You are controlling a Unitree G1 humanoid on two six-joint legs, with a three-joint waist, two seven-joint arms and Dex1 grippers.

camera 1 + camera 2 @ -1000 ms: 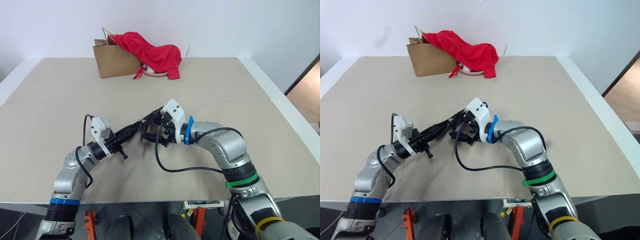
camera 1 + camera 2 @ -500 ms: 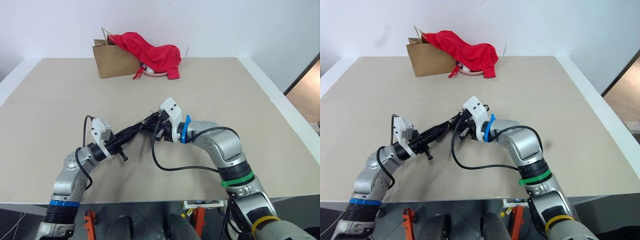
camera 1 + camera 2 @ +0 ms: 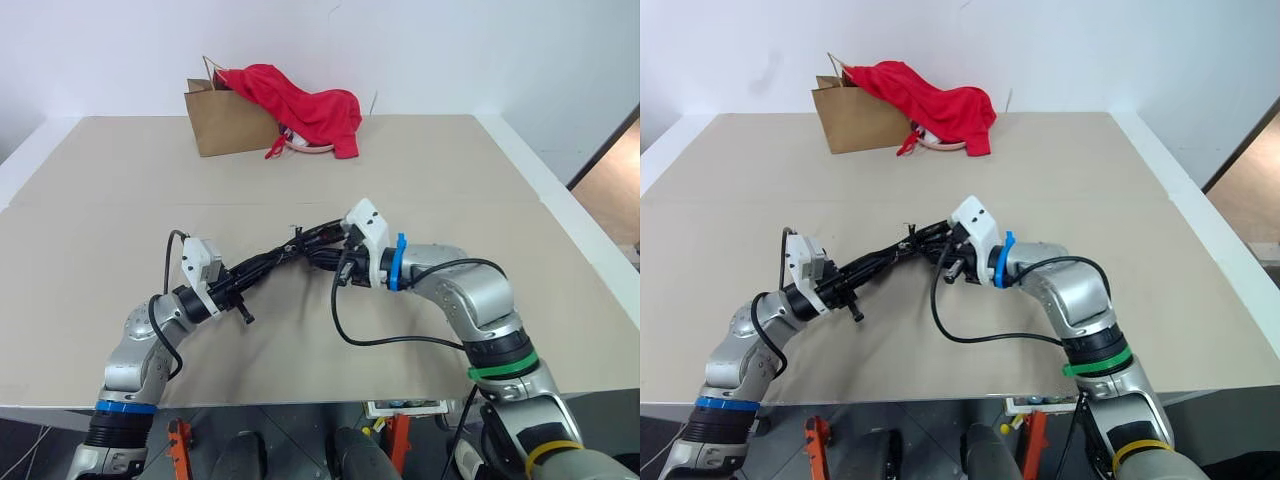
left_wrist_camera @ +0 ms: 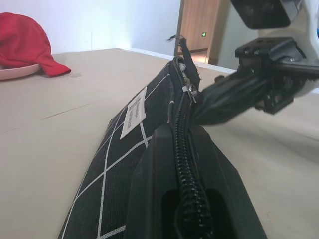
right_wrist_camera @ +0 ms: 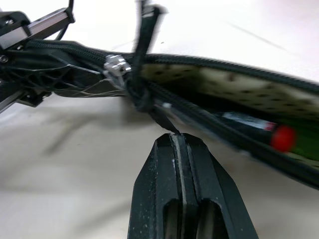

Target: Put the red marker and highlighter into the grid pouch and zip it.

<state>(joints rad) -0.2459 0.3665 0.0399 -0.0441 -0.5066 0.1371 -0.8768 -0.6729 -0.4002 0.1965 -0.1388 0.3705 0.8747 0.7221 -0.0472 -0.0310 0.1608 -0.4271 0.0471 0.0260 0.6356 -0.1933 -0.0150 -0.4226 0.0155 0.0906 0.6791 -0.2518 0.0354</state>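
Observation:
The grid pouch (image 3: 285,255), black with white lines and a white label (image 4: 133,112), hangs edge-up above the table between both grippers. My left gripper (image 3: 243,274) is shut on the pouch's near end, its fingers (image 4: 164,169) clamped either side of the zipper. My right gripper (image 5: 175,137) is shut on the zipper's black pull cord (image 5: 149,99), just past the metal slider (image 5: 116,64). The pouch mouth gapes beyond the slider. Inside lie the red marker (image 5: 251,125), dark-barrelled with a red end, and the green highlighter (image 5: 301,145).
At the table's far side stands a brown paper bag (image 3: 225,125) with a red cloth (image 3: 305,105) draped over it and a pale ring-shaped thing (image 3: 308,148) below the cloth. The tan table (image 3: 450,180) drops off at its near edge.
My right gripper has shut on the pull cord and shifted to the right along the pouch. The left arm and the pouch end it holds have stayed put.

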